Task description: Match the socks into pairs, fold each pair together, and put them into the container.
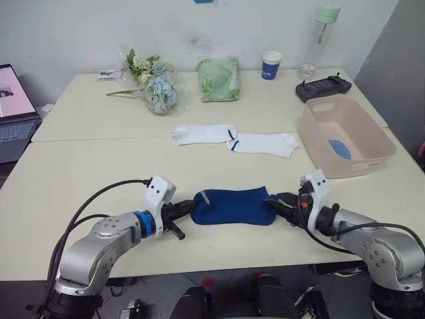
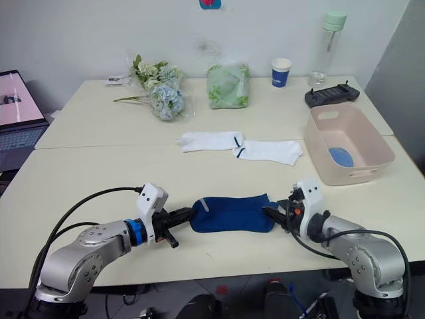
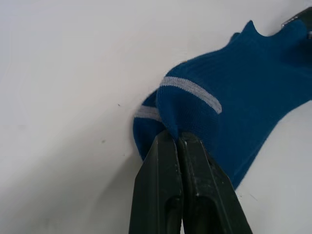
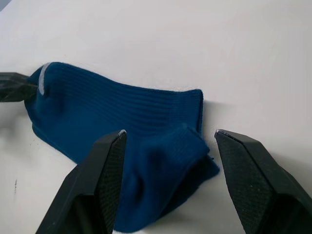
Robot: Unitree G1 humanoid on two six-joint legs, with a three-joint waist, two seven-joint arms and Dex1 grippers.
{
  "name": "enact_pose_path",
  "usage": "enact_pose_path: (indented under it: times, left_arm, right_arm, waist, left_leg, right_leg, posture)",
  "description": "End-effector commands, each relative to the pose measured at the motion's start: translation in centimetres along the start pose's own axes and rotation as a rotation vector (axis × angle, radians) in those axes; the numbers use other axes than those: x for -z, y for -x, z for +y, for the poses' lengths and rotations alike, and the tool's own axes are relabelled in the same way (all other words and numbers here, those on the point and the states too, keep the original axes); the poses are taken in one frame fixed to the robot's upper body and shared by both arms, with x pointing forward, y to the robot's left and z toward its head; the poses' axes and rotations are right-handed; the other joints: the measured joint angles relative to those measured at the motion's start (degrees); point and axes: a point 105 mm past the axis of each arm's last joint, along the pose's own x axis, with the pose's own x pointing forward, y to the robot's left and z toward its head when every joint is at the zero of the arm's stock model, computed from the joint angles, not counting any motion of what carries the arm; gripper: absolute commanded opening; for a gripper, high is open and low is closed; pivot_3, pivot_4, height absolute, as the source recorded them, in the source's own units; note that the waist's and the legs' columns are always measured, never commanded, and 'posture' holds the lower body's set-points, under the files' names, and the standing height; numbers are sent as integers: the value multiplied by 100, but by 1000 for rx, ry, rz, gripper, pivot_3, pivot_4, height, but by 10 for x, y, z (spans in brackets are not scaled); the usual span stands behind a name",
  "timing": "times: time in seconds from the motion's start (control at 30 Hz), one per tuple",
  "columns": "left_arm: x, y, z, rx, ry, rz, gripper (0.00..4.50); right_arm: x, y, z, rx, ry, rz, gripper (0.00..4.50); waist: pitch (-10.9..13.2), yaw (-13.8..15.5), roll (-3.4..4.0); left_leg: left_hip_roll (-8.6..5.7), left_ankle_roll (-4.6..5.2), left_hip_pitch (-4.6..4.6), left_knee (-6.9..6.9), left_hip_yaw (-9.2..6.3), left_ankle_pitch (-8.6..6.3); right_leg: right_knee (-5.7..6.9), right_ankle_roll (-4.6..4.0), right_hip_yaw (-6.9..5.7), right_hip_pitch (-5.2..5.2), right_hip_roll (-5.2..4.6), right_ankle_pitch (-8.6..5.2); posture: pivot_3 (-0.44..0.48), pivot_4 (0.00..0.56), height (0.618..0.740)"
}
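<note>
A: The navy socks [image 1: 232, 205] lay flat near the front edge of the table [image 1: 86, 166], between the two arms, one on top of the other as far as the wrist views showed.

B: And the grippers?

A: The left gripper [image 3: 178, 139] was clamped shut on the navy socks, pinching the end with the pale grey stripe. The right gripper [image 4: 168, 136] was spread wide, its two fingers [image 4: 102, 170] standing either side of the opposite end, where the fabric was bunched up; whether the pads touched the fabric I couldn't make out.

B: What about the container?

A: The pink container [image 1: 312, 136] sat at the robot's right, well apart from the navy socks. Inside it lay something light blue [image 1: 339, 149], folded, on the floor of the tub toward its left wall. It looked like the light blue socks, though I couldn't count them.

B: And the white ones?

A: The two white socks [image 1: 236, 139] lay flat mid-table, end to end and touching, just left of the container.

B: Anything else on the table?

A: Toward the far edge, a bunch of flowers [image 1: 151, 83], a pale green bag [image 1: 219, 78], a blue-and-white paper cup [image 1: 271, 65], a clear bottle [image 1: 317, 40] and a black controller [image 1: 323, 87] just behind the container.
</note>
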Motion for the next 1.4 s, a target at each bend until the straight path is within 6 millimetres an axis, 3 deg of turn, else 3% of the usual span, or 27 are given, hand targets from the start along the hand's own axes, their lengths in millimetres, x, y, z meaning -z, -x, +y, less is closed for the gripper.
enact_pose_path:
  times: [0.03,0.23,0.6,0.63,0.73,0.9,1.03,1.1,1.2,1.37,1.4]
  left_arm:
    - [-7,3,-5,-1,-16,-30,0]
    - [-5,5,-4,-22,-6,-31,0]
    - [3,-2,-4,-32,12,-14,0]
    - [4,-2,-5,-27,15,-12,0]
    - [5,0,-2,-45,7,-21,649]
    - [5,10,9,-93,-21,-10,2223]
    - [-6,22,28,-163,-73,-47,3471]
    - [-16,27,32,-169,-109,-97,3471]
    - [-28,28,27,-112,-136,-148,3471]
    - [-48,9,4,47,-221,-207,3471]
    - [-51,4,0,64,-244,-220,3307]
  right_arm:
    - [-11,0,2,-18,30,-40,2157]
    - [-12,0,0,-20,31,-40,18]
    - [-11,-3,-1,-11,50,-26,18]
    - [-11,-3,-2,-3,51,-28,245]
    - [-13,0,-4,6,43,-41,1041]
    - [-23,8,-11,39,75,-93,2830]
    - [-35,15,-6,2,229,-143,4259]
    - [-37,15,0,-49,351,-145,4259]
    - [-42,8,9,-107,376,-180,4259]
    - [-33,-12,26,-220,454,-160,4259]
    - [-31,-15,28,-234,462,-155,3882]
  waist:
    - [0,1,0]
    - [0,4,0]
    - [0,5,0]
    - [0,5,0]
    - [0,7,0]
    - [0,8,0]
    - [0,8,0]
    - [1,8,0]
    - [1,3,-2]
    - [1,5,-2]
    - [1,11,-3]
  left_leg:
    - [0,0,0,0,1,0]
    - [0,0,0,0,1,0]
    - [-1,0,0,0,1,0]
    - [-1,0,0,0,1,0]
    - [0,0,0,0,2,0]
    - [0,0,-1,0,1,0]
    - [-2,0,0,0,1,0]
    - [-2,0,0,0,2,0]
    - [-1,0,4,-1,3,0]
    - [-1,0,6,1,2,0]
    - [-1,0,6,1,1,0]
  right_leg:
    - [0,0,1,0,0,0]
    - [-1,0,1,0,0,0]
    - [-1,0,1,0,0,0]
    - [-1,0,1,0,0,0]
    - [-2,0,2,0,0,0]
    - [-2,0,1,0,0,0]
    - [-2,0,0,1,0,0]
    - [-4,1,0,2,0,0]
    - [-3,1,-2,6,2,0]
    - [-4,0,-2,10,0,0]
    - [-5,0,-2,11,-1,0]
  posture:
    - [0,150,740]
    - [0,150,740]
    - [0,150,740]
    - [0,150,740]
    - [0,150,740]
    - [0,150,740]
    - [0,150,740]
    - [0,150,740]
    - [0,150,740]
    - [0,150,740]
    - [0,150,740]
